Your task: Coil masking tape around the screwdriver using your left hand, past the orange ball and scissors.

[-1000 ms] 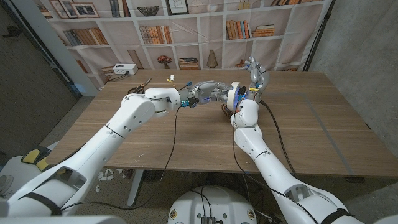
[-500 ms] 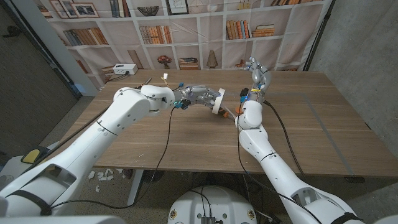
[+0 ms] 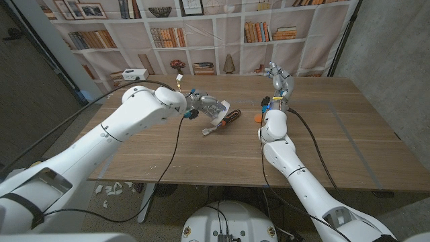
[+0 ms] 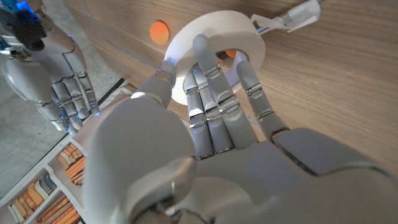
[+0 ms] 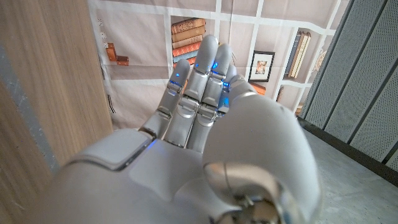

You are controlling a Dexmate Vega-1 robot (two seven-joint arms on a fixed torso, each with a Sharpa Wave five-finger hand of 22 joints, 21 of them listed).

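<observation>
Table [image 3: 201,154] of wood carries everything, and the change over the last second is on its middle. The left arm has swung back toward the robot's left side, and the left hand [image 3: 213,107] with it. Before, this hand was close to the right arm; now it is well apart from it. The hand holds the roll of masking tape [image 4: 214,53], with its fingers [image 4: 217,93] laid over the roll and through its hole, and a loose strip of tape [image 3: 209,130] is on the screwdriver's shaft. The right hand [image 3: 277,75] stays raised at the far side, fingers together and holding nothing.

With the arm moved away, the orange ball [image 3: 257,116] now lies uncovered, just beside the right arm. The dark, thin thing next to the roll is the screwdriver [image 3: 233,118]. I judge the roll is being lowered toward the table.
</observation>
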